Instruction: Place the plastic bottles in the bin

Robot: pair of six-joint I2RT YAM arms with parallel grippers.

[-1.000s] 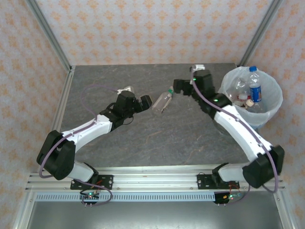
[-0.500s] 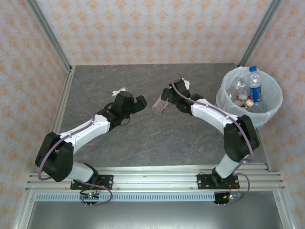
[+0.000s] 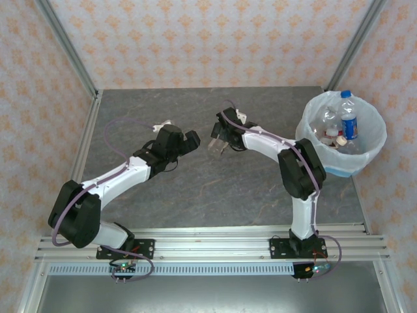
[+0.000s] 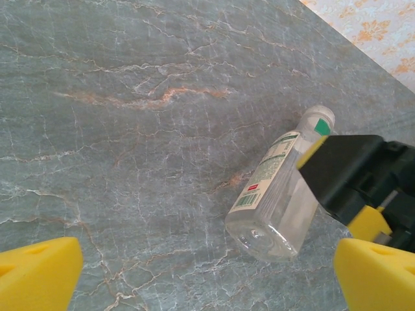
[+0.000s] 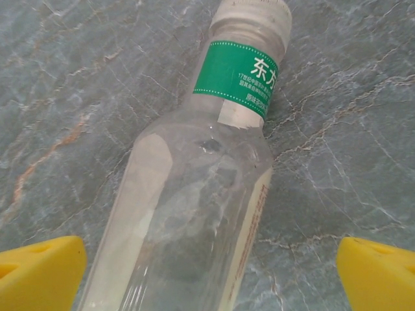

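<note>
On my left, in the overhead view, the left gripper (image 3: 193,139) hangs over the grey marbled table (image 3: 163,189) with its jaws spread and nothing between them. Its own camera shows the two yellow pads (image 4: 39,272) far apart at the bottom corners, with bare stone between them.

Just to the right of it lies one clear plastic bottle (image 3: 214,147), flat on its side near the middle of the table. From the left wrist I see its base towards me and its white cap pointing away (image 4: 279,194), ahead and to the right of the left gripper and not touching it.

The right gripper (image 3: 219,134) sits right over that bottle. Its wrist camera has the bottle (image 5: 201,194) running straight up the middle between the parted yellow fingers (image 5: 379,272), green neck label and cap at the far end. Table shows on both sides, so the jaws straddle it without clamping.

Far right, well apart from both grippers, stands the bin (image 3: 339,171), with several bottles (image 3: 350,120) inside.
</note>
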